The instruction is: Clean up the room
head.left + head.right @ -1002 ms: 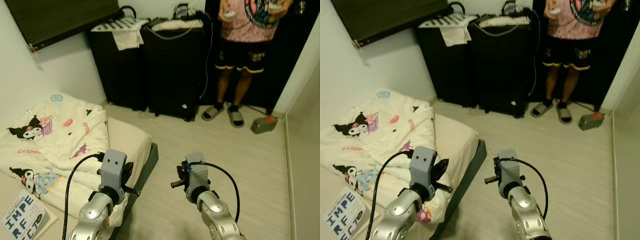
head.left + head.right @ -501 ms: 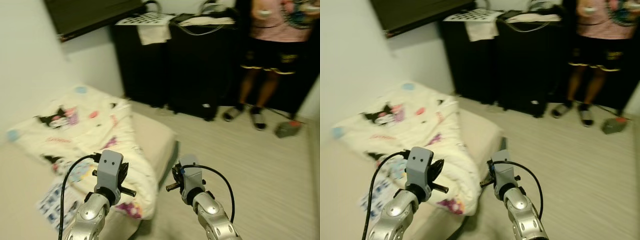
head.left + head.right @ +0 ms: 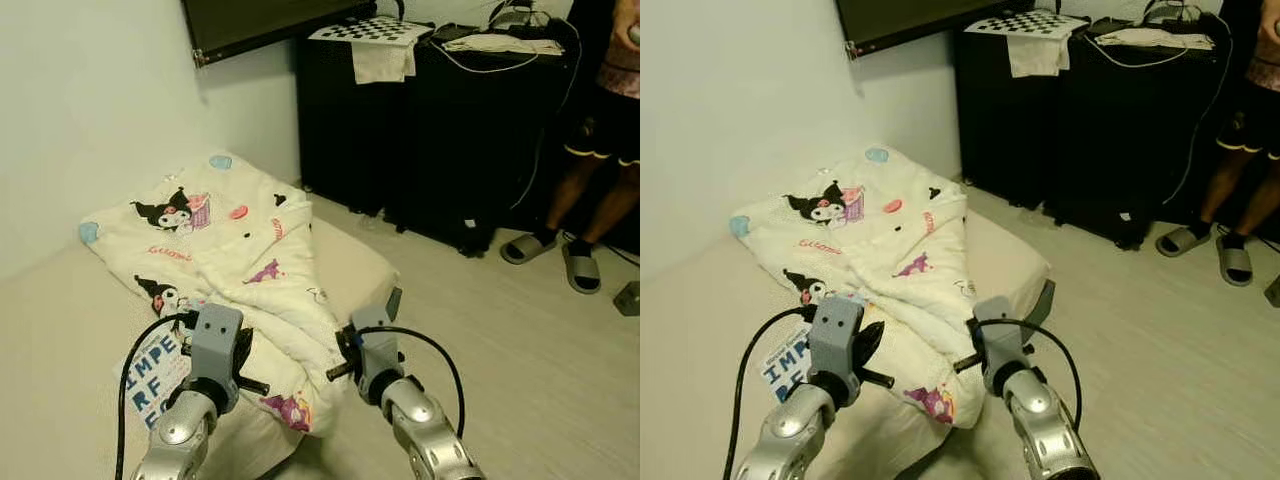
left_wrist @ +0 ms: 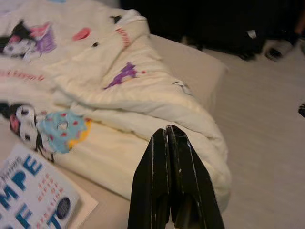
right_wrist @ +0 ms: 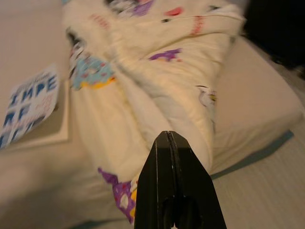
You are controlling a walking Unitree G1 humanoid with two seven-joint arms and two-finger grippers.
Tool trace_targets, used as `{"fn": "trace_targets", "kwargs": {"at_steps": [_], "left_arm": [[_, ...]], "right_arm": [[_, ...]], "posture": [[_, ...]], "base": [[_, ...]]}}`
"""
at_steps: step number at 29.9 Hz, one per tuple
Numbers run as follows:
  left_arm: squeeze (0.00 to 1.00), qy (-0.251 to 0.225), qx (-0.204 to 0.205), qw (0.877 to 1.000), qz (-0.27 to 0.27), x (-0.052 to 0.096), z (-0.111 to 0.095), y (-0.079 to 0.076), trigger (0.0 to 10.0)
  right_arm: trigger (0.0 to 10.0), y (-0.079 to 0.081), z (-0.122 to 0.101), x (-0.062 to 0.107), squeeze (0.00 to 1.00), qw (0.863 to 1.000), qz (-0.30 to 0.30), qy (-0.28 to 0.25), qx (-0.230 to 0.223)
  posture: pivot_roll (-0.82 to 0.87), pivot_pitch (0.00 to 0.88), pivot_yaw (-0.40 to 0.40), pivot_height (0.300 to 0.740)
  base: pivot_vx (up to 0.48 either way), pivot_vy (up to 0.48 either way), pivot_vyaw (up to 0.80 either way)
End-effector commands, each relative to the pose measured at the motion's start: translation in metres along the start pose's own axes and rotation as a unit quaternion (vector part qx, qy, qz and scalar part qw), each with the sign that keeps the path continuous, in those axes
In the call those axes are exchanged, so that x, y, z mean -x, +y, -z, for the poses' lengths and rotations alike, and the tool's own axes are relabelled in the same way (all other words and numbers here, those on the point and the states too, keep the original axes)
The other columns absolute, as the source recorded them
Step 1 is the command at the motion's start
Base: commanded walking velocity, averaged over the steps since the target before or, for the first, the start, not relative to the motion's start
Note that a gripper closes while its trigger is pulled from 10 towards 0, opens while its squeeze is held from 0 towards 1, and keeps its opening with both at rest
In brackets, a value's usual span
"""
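Observation:
A rumpled cream quilt (image 3: 230,250) printed with cartoon figures lies across a low beige mattress (image 3: 60,330) directly ahead. A flat book with big blue letters (image 3: 150,375) rests on the mattress beside the quilt's near edge. Both arms are held low in front of me. My left gripper (image 4: 167,130) is shut and empty, hovering above the quilt's near fold, with the book (image 4: 28,191) off to one side. My right gripper (image 5: 167,133) is also shut and empty, above the quilt's hanging corner near the mattress edge.
Two black suitcases (image 3: 470,130) stand against the back wall, with a checkered board (image 3: 375,28) and cloths on top. A person's legs in slippers (image 3: 585,210) stand at the far right. A dark panel (image 3: 270,15) hangs on the wall. Pale floor (image 3: 540,340) stretches right of the mattress.
The whole view has swung left: the bed and quilt now lie in the middle, and the person has slid to the right edge. Both grippers stay shut and held the same way.

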State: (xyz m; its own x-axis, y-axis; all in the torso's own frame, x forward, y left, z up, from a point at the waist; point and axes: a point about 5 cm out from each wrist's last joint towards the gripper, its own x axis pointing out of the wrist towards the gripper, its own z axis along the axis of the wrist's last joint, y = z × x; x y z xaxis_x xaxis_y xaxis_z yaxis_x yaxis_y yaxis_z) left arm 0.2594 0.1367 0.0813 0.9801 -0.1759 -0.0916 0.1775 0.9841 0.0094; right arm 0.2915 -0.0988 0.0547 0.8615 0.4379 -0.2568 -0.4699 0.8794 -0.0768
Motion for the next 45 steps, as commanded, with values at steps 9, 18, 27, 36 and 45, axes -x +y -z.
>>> {"fn": "trace_targets", "kwargs": {"at_steps": [9, 18, 27, 36, 45], "left_arm": [[0.00, 0.010, 0.004, 1.000, -0.017, 0.007, 0.010, -0.011, 10.0], [0.00, 0.010, -0.001, 1.000, -0.024, 0.011, 0.012, -0.008, 10.0], [0.00, 0.013, -0.005, 0.998, -0.056, 0.012, 0.015, 0.009, 10.0], [0.00, 0.018, -0.026, 0.996, -0.078, 0.009, 0.017, 0.031, 10.0], [0.00, 0.023, -0.031, 0.997, -0.062, 0.004, 0.016, 0.034, 10.0]], "right_arm": [[10.0, -0.001, -0.005, -0.004, 0.00, 0.999, -0.028, 0.003, 0.026], [10.0, 0.000, -0.006, -0.007, 0.00, 1.000, -0.019, -0.002, 0.015], [10.0, -0.011, 0.000, -0.003, 0.00, 0.999, 0.045, -0.010, -0.020], [10.0, -0.051, 0.022, 0.024, 0.00, 0.974, 0.205, -0.010, -0.094], [10.0, -0.063, 0.023, 0.036, 0.00, 0.964, 0.242, -0.025, -0.112]], "posture": [[-0.01, 0.051, -0.148, 0.740], [0.01, 0.049, -0.137, 0.740], [0.00, 0.046, -0.085, 0.740], [-0.03, 0.056, -0.001, 0.740], [-0.04, 0.060, 0.034, 0.740]], "base": [[0.000, 0.000, 0.80], [0.000, 0.000, 0.80], [0.000, 0.000, 0.80], [0.000, 0.000, 0.80], [0.000, 0.000, 0.80]]}}
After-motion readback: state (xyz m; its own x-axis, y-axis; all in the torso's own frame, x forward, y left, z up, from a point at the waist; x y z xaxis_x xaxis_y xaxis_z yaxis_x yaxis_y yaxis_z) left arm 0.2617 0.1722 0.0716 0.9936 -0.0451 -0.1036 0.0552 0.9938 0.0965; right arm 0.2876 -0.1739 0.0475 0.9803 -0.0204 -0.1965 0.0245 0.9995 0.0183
